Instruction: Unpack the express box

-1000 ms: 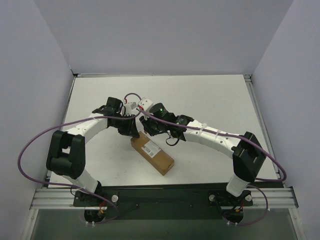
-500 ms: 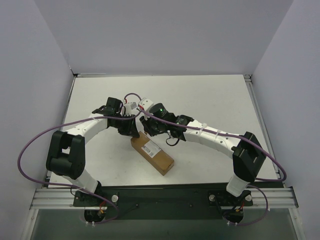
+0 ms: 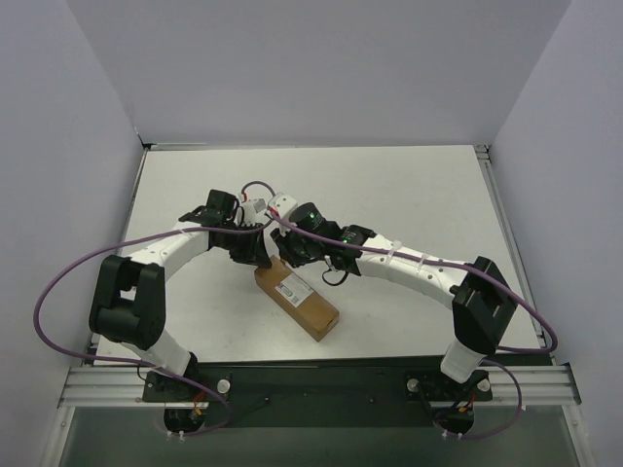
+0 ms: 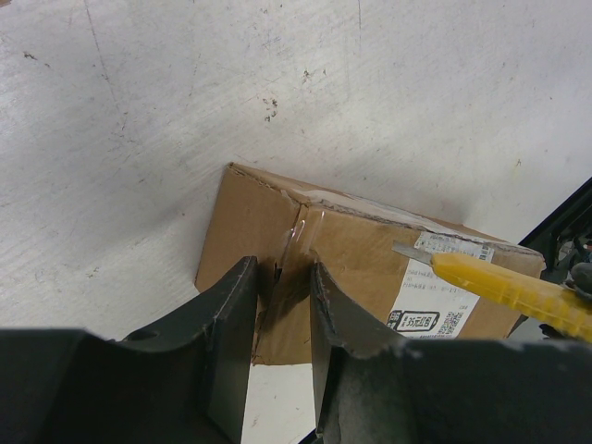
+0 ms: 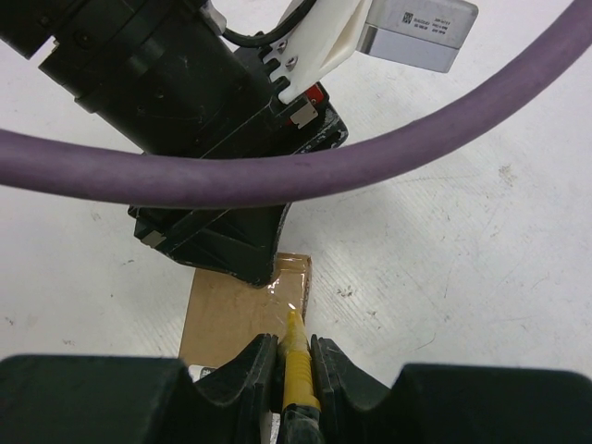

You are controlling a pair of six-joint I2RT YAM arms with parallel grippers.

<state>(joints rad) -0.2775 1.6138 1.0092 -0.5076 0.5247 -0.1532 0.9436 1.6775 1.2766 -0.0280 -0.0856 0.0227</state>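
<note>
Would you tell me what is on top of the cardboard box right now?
A white label and glossy tape lie on the box. The yellow knife, held in the right hand, points its blade over the top. The box looks closed, so its contents are hidden.

Both arms fold inward, wrists nearly meeting mid-table. Left arm [image 3: 170, 241] runs from the near-left base far and right. Left gripper [image 4: 282, 277] points down, jaws parted by a narrow gap; can't confirm a pinch. Right arm [image 3: 419, 265] stretches left from the near-right base. Right gripper [image 5: 294, 344] is clamped tight on the yellow utility knife [image 5: 299, 379], left gripper's body just ahead.
</note>
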